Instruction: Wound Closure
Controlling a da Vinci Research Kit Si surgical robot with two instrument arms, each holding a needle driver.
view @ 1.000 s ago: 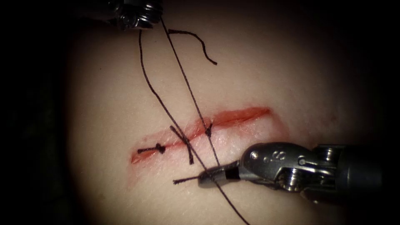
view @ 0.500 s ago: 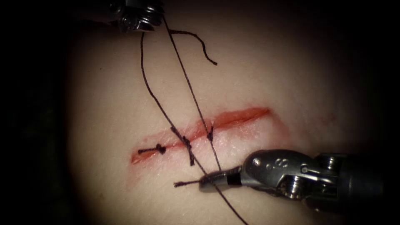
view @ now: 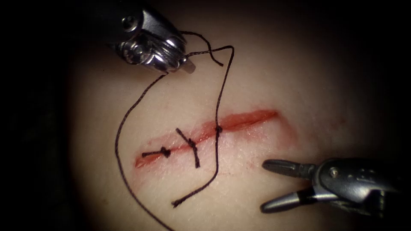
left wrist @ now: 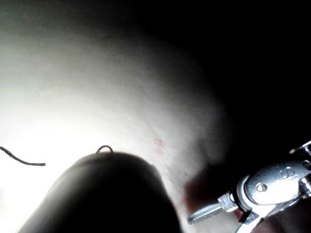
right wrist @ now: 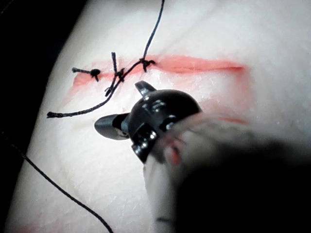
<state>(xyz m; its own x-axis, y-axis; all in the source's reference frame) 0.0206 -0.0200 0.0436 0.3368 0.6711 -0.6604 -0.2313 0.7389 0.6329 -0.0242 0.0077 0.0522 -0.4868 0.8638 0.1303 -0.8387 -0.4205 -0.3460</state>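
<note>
- Left tool [view: 186, 65] first: up at the far left of the cut [view: 252, 118], jaws closed on the thread [view: 222, 85], as best I can read it. The strand leaving them has gone slack; a second ago it ran taut.
- From that tool a long strand loops down the left side of the tissue [view: 308, 77] and off the lower edge of the endoscope view. Where the needle lies, I cannot tell.
- Moving right: two finished stitches [view: 162, 152] sit across the cut, ends trimmed.
- Then the third knot [view: 218, 128], snug on the cut, red fluid [view: 246, 120] beyond it where the edges lie unclosed.
- Its short tail [view: 188, 197] lies loose below the cut.
- Right tool [view: 263, 186]: jaws spread wide, holding nothing. A moment back they pinched that short tail; now they have let go and backed off right.
- My read: a knot throw just got pulled tight and released.
- Any further throw calls for a fresh grip on the short tail; trimming would fall to my right tool alone.
</note>
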